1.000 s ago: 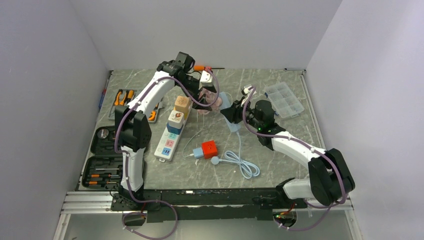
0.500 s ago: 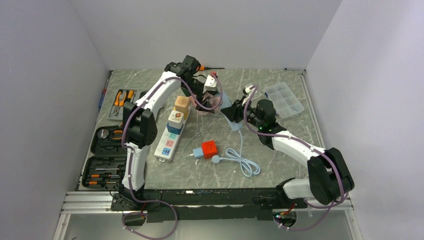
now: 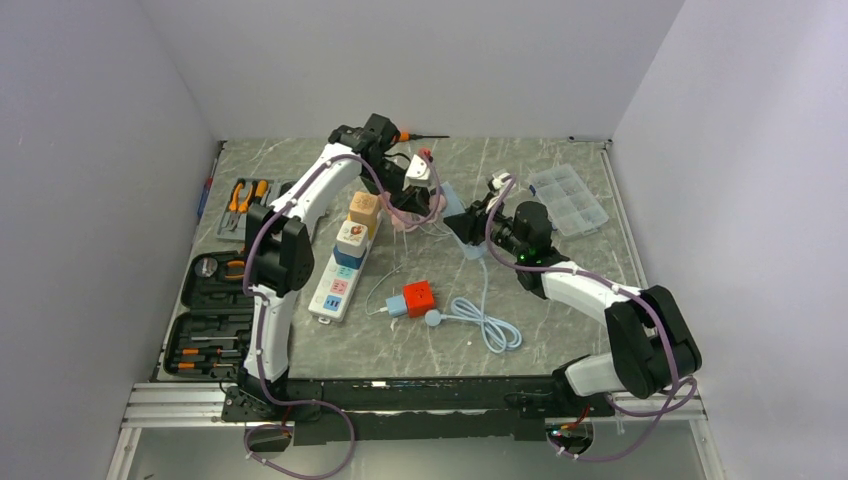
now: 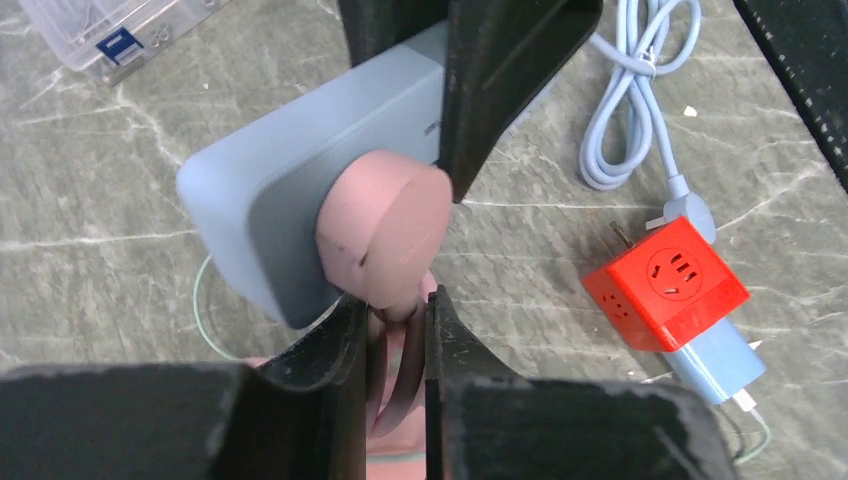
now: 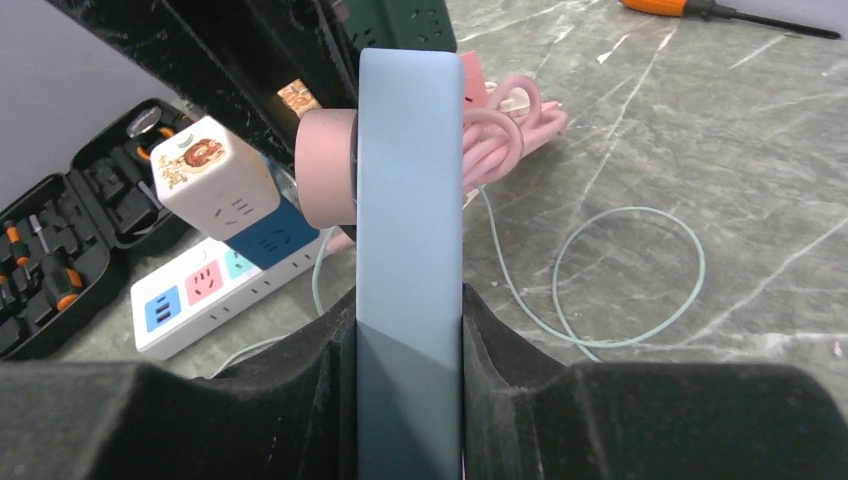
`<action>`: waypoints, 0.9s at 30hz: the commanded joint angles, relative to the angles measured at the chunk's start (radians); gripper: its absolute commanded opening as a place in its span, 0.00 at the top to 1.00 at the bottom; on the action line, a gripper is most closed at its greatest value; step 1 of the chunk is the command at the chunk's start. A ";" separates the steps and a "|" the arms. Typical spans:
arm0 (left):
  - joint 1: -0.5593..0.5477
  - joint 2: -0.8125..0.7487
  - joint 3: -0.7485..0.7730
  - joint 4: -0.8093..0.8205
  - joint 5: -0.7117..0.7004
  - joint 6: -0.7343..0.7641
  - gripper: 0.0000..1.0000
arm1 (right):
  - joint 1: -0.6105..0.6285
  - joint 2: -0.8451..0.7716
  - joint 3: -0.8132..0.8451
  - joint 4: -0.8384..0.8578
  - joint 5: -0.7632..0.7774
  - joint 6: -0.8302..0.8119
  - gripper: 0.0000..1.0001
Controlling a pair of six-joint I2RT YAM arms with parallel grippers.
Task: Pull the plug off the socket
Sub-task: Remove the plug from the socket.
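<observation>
Toward the back of the grey marbled worktop, seen from above, your left fingers and right fingers meet at the pale blue slab-shaped socket block.

In your left wrist view, the round pink plug sits seated in the block's darker face, directly ahead of the left fingers. They are pinched on the pink cord right where it leaves the plug. The blue label on the clear plastic compartment box is too small to read.

In your right wrist view, the right fingers clamp the two broad faces of the block, which you see edge-on. The plug pokes out of its left face. The white cube adapter carries a small picture sticker, too blurred to read.
</observation>
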 commanded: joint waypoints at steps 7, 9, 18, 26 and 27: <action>-0.040 0.001 -0.021 -0.070 0.044 0.043 0.92 | -0.058 -0.019 0.010 0.269 0.039 0.032 1.00; -0.044 0.004 -0.011 -0.087 0.048 0.051 0.92 | -0.059 -0.002 0.011 0.286 0.031 0.045 1.00; -0.049 0.024 0.059 -0.248 0.101 0.157 1.00 | -0.061 0.119 0.052 0.282 0.072 0.007 1.00; -0.059 -0.013 0.041 -0.337 0.094 0.309 1.00 | -0.084 0.214 0.073 0.272 0.099 -0.025 1.00; -0.061 -0.019 0.031 -0.342 0.090 0.329 1.00 | -0.087 0.220 0.081 0.268 0.098 -0.026 1.00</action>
